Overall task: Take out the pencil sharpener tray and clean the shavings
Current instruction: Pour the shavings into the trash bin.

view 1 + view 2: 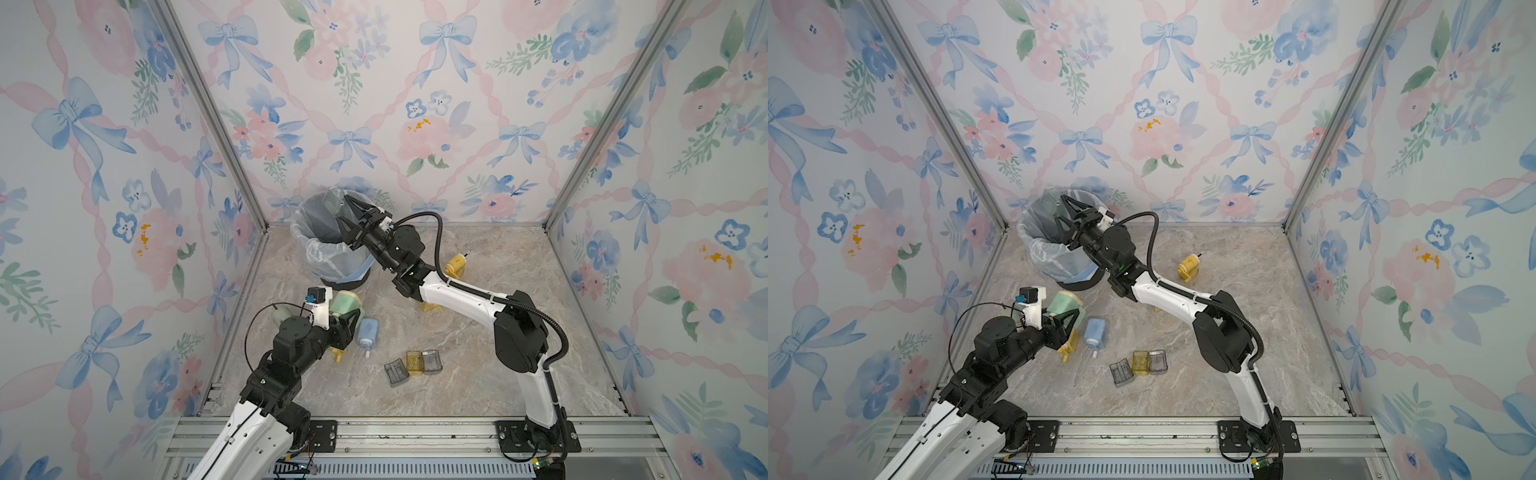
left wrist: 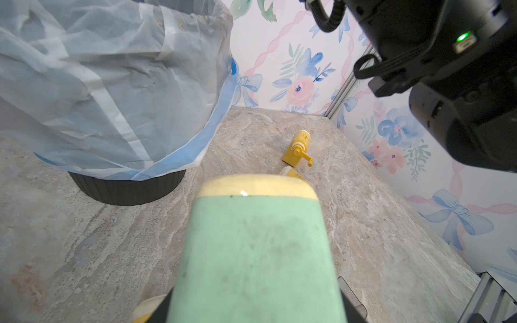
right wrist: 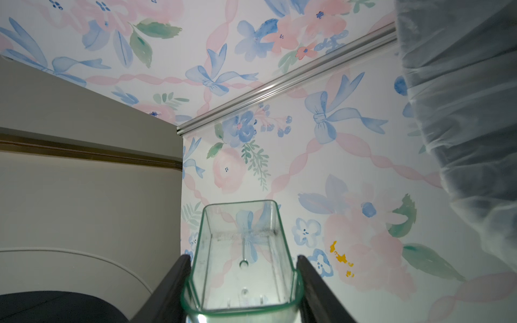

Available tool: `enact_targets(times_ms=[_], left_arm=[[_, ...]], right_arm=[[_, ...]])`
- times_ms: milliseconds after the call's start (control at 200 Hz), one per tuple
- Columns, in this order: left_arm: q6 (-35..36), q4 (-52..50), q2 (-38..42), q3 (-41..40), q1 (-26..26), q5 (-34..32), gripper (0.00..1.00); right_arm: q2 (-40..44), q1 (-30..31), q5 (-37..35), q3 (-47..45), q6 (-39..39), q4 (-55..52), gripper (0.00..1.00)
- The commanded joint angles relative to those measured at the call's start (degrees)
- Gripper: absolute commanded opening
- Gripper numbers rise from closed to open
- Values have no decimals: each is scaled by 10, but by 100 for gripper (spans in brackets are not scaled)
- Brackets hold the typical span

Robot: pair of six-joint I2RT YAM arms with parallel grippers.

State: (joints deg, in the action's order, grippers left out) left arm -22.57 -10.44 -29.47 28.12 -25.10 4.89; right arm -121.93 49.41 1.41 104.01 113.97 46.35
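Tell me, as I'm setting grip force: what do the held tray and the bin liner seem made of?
Tray: clear, glossy hard plastic, probably; wallpaper shows through it. Bin liner: thin translucent plastic film, likely; it wrinkles and sags.

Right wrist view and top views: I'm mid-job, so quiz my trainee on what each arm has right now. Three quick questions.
1. True or false: the right arm's fingers grip a clear green-tinted plastic tray over the bag-lined black bin.
2. The left arm's fingers are shut on: A) a mint-green plastic pencil sharpener; B) a yellow tray; C) nothing.
3. How many small plastic trays lie loose on the marble-patterned table?
Key: 1 true; 2 A; 3 three.
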Motion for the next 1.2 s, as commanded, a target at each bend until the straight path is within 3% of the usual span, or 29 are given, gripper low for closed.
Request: enact_targets(times_ms=[0, 265, 360, 645, 875, 1195], left_arm=[[5, 15, -3, 2, -3, -9, 0], [-16, 15, -25, 9, -13, -5, 0], [-30, 16, -31, 13, -19, -21, 0], [-85, 20, -42, 31, -50, -61, 0], [-98, 37, -77, 33, -121, -124, 0], [-109, 70, -136, 36, -188, -198, 0]], right_arm=[[22, -7, 63, 0, -36, 39, 42], [121, -37, 155, -89, -223, -61, 42], [154, -46, 158, -125, -280, -93, 43], [171, -59, 211, -141, -382, -152, 43], [250, -63, 183, -190, -533, -286, 43], [360, -85, 127, -266, -672, -409, 45]])
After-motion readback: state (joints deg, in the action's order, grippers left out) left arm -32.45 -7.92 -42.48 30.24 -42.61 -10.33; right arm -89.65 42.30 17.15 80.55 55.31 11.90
